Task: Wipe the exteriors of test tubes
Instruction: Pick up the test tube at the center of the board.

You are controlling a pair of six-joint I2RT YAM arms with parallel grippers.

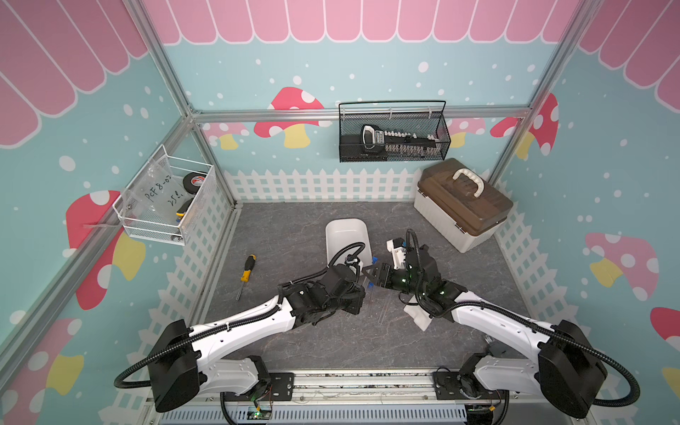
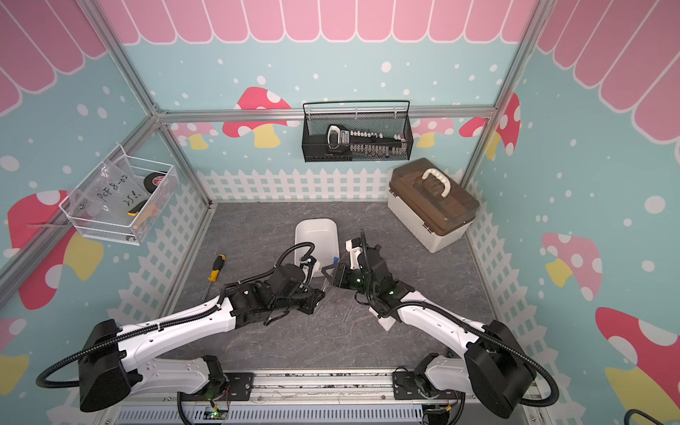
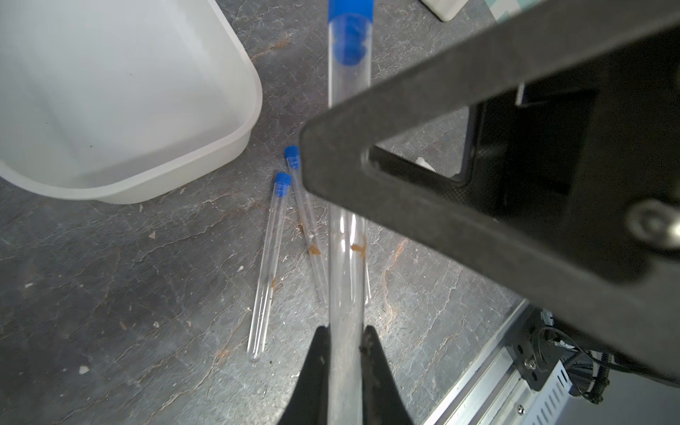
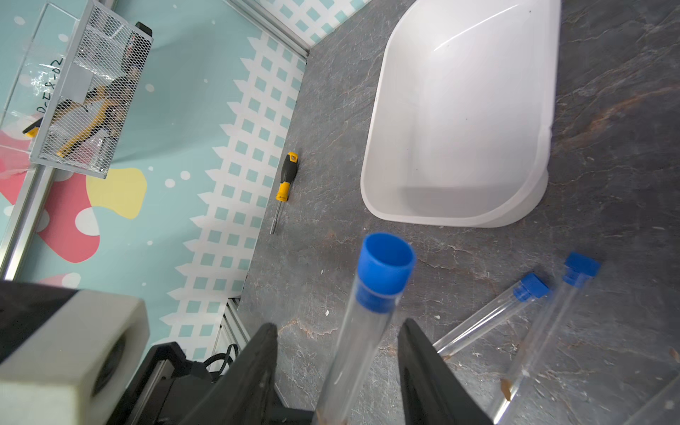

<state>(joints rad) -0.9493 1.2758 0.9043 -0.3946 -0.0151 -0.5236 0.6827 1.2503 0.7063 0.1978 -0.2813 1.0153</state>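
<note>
I am clamping my left pincer (image 3: 344, 329) tight on the round, uncapped end of one test tube (image 3: 346, 279) and lifting it clear of the grey table (image 3: 110, 276), blue cap (image 4: 386, 272) pointing away from me, beside the white tub (image 4: 368, 176). My right pincer (image 4: 337, 323) is straddling that tube below the cap with its jaws standing apart, a gap showing on each side, so it is gripping nothing. The other test tubes (image 3: 268, 257) are lying on the table just beside the tub, some carrying small brown specks. A white pad (image 1: 417, 318), which I am taking for the wipe, is lying on the table under my right forearm, not between my jaws. To do this stroke well, I judge I am needing that pad in the right jaws first. Then I should close only lightly, run along the whole length from my left grip up to the cap, and turn the tube between strokes. The thin tube will likely slip or crack under a hard squeeze.
</note>
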